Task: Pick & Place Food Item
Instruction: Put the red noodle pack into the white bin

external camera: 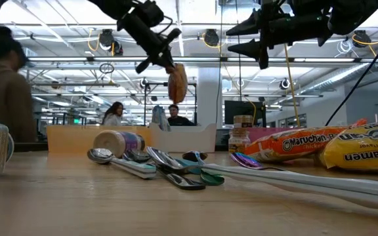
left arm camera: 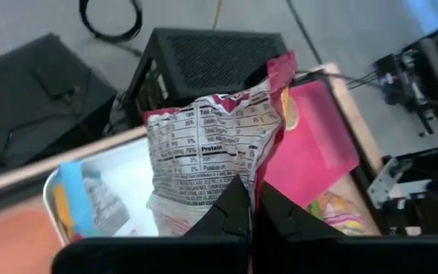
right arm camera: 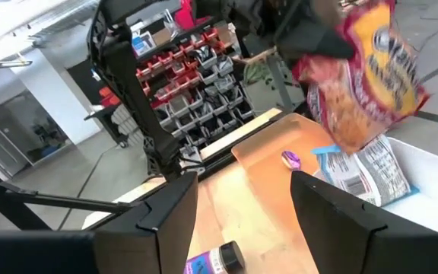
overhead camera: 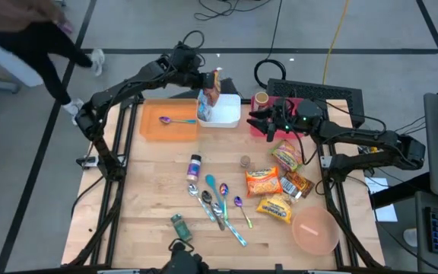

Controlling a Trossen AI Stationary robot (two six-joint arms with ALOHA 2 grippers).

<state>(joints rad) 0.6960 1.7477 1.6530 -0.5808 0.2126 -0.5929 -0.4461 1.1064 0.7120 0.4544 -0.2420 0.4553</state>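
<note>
High view: at the tabletop's (overhead camera: 150, 190) far edge, a chip bag (overhead camera: 212, 89) is pinched by the shut left tool (overhead camera: 204, 79) and hangs above the white bin (overhead camera: 230, 114), with the orange tray (overhead camera: 147, 125) just left of it. Open wood is seen below the tray. Further right, the right tool (overhead camera: 255, 120) is held part open and empty near the pink bin (overhead camera: 261, 129), above the ramen packs (overhead camera: 263, 183).
</note>
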